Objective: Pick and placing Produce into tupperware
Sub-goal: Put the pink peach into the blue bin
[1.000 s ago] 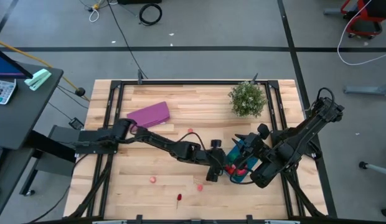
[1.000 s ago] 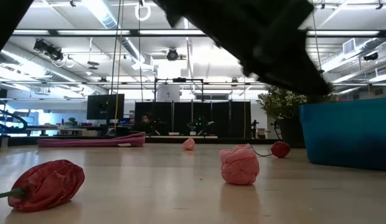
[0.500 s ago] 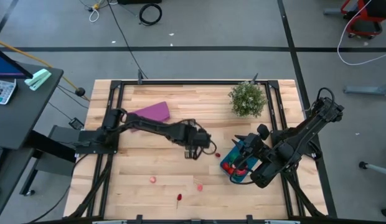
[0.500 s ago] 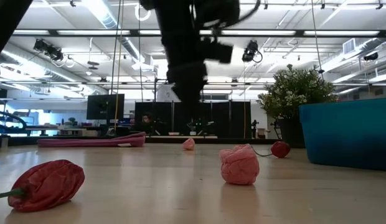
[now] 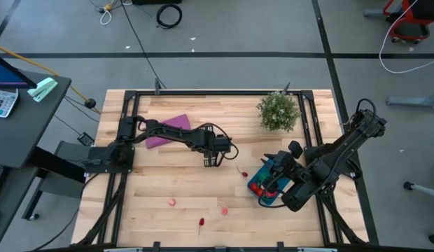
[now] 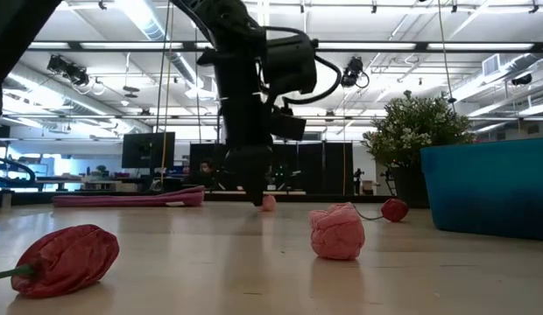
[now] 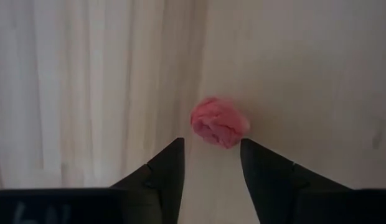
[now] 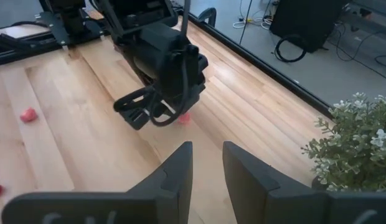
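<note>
My left gripper [image 5: 211, 159] is open and points down over a crumpled pink fruit [image 7: 219, 121] near the table's middle. Its fingertips stand just short of the fruit, one on either side, touching nothing. The teal tupperware [image 5: 266, 172] sits right of centre with red produce [image 5: 257, 189] inside. My right gripper [image 5: 275, 183] is mostly closed and hangs over it. A small red fruit [image 5: 243, 173] lies just left of the tupperware. Near the near edge lie a pink piece [image 5: 171, 202], a pink ball [image 5: 224, 209] and a red pepper [image 5: 201, 222]. My right gripper hangs over the tupperware, and its fingertips show in the high view, but the wrist view looks past the container. My right gripper does not touch the tupperware.
A bushy potted plant [image 5: 278, 110] stands at the far right. A flat purple object [image 5: 168, 128] lies at the far left under my left arm. Dark frame rails [image 5: 133, 112] run along the table's edges. Bare wood lies between the pink fruit and the near-edge pieces.
My left gripper has left the tupperware's left side, travelled toward the table's far and left edges, and come down over the pink fruit. The produce and the tupperware have stayed where they were.
</note>
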Robot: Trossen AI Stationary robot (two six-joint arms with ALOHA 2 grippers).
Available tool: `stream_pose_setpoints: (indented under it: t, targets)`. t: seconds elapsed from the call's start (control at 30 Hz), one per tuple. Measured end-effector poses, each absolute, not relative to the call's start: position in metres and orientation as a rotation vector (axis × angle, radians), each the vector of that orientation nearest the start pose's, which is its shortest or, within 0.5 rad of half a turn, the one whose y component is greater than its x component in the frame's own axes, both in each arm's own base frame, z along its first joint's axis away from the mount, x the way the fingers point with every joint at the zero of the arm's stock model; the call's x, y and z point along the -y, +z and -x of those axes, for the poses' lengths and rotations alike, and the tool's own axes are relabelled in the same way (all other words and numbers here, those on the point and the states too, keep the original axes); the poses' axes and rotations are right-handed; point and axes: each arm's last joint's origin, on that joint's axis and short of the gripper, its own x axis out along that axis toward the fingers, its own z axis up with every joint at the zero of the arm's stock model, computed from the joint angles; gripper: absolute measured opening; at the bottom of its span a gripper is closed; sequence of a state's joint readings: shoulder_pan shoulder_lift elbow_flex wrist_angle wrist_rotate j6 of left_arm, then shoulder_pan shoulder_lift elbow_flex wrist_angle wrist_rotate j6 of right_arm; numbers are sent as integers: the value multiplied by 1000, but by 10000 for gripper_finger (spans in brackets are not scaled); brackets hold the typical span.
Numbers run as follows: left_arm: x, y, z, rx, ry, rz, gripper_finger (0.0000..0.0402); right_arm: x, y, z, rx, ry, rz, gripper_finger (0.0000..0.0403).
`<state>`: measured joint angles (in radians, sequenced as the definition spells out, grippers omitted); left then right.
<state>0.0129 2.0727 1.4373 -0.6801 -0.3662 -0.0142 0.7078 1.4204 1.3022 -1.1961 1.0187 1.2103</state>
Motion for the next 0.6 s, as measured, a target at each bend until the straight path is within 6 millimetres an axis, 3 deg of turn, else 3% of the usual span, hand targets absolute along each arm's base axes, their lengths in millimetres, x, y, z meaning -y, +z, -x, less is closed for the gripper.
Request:
stream_pose_setpoints:
  t: [0.6]
  targets:
    - [-22,145,-410,-1222,346,-204,128,-145,315,-207,-529,-675,-130,96]
